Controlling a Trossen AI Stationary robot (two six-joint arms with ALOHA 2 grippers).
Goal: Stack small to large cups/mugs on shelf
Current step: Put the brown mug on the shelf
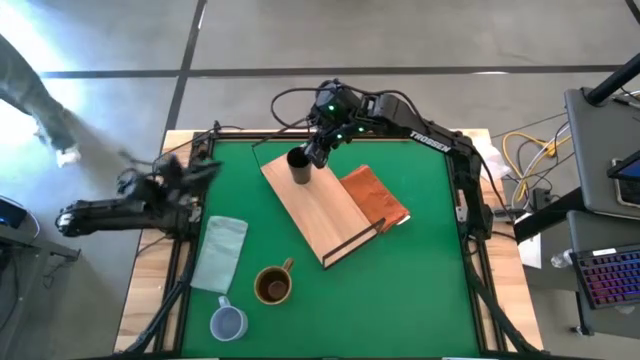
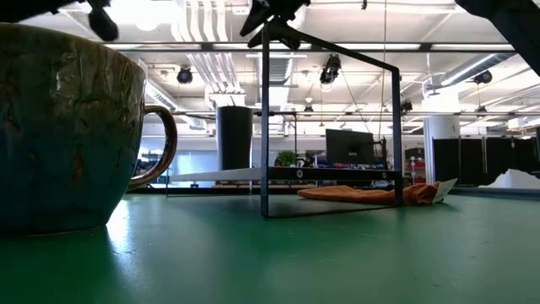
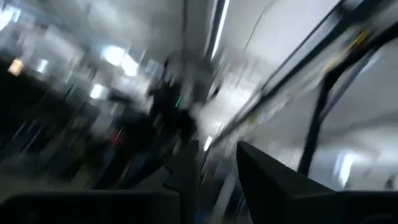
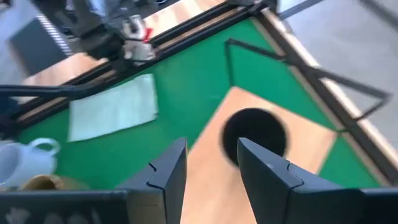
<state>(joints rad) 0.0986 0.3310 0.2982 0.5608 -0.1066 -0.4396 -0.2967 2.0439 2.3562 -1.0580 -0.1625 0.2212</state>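
Observation:
The narrow black cup (image 1: 298, 166) stands upright on its base at the far left end of the light-wood shelf (image 1: 325, 210); it also shows in the low view (image 2: 234, 139) and the right wrist view (image 4: 255, 134). My right gripper (image 1: 319, 152) is open just above the cup, clear of it, and its fingers (image 4: 171, 168) are apart short of the rim. The brown mug (image 1: 273, 286) and the pale blue-grey cup (image 1: 229, 322) stand on the green table near its front edge. My left gripper (image 1: 190, 172) is open at the table's left edge, empty.
A pale cloth (image 1: 220, 252) lies at the left of the table. A reddish-brown folded cloth lies against the shelf's right side. The shelf's black wire frame (image 2: 329, 127) rises at its ends. A person walks by at the far left (image 1: 40, 100).

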